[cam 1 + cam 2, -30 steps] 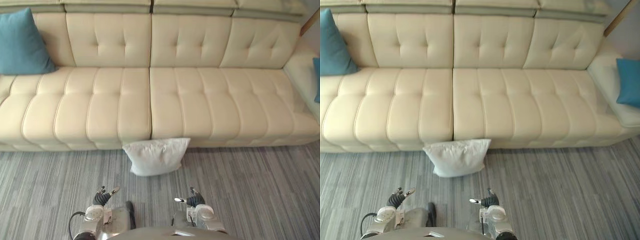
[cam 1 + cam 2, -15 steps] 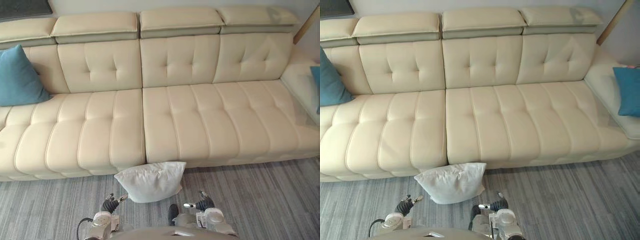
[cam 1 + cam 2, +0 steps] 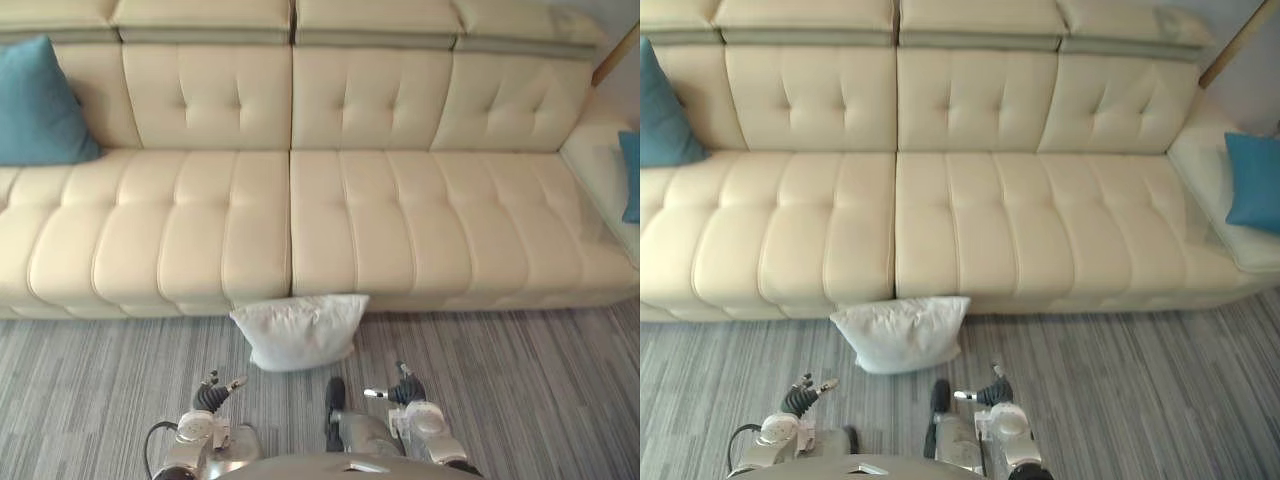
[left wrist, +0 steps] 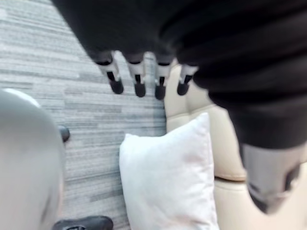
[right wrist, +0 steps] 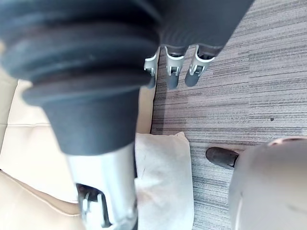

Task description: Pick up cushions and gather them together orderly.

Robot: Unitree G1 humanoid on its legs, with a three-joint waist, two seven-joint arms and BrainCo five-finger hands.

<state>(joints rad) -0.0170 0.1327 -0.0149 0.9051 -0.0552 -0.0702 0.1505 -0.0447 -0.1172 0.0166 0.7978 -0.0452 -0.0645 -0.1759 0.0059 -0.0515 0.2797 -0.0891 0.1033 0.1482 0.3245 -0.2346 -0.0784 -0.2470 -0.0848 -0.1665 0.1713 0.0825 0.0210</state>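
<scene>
A white cushion [image 3: 300, 332] stands on the grey carpet, leaning against the front of the cream sofa [image 3: 350, 220] near its middle seam. One teal cushion [image 3: 40, 105] rests against the sofa's back at the far left. Another teal cushion [image 3: 1252, 180] lies on the sofa's right corner section. My left hand [image 3: 208, 397] and right hand [image 3: 405, 392] hang low above the carpet, a short way in front of the white cushion, one on each side. Both are open with straight fingers [image 4: 139, 81] and hold nothing. The white cushion [image 5: 163, 177] also lies past my right hand's fingers [image 5: 175, 72].
The long tufted sofa spans the whole width and turns forward at the right end [image 3: 1220, 200]. Striped grey carpet [image 3: 520, 390] covers the floor before it. A wooden pole [image 3: 622, 45] leans at the upper right.
The whole picture has shifted up and down, so the camera has moved. The white cushion still leans on the sofa's front, and both hands stay low and open.
</scene>
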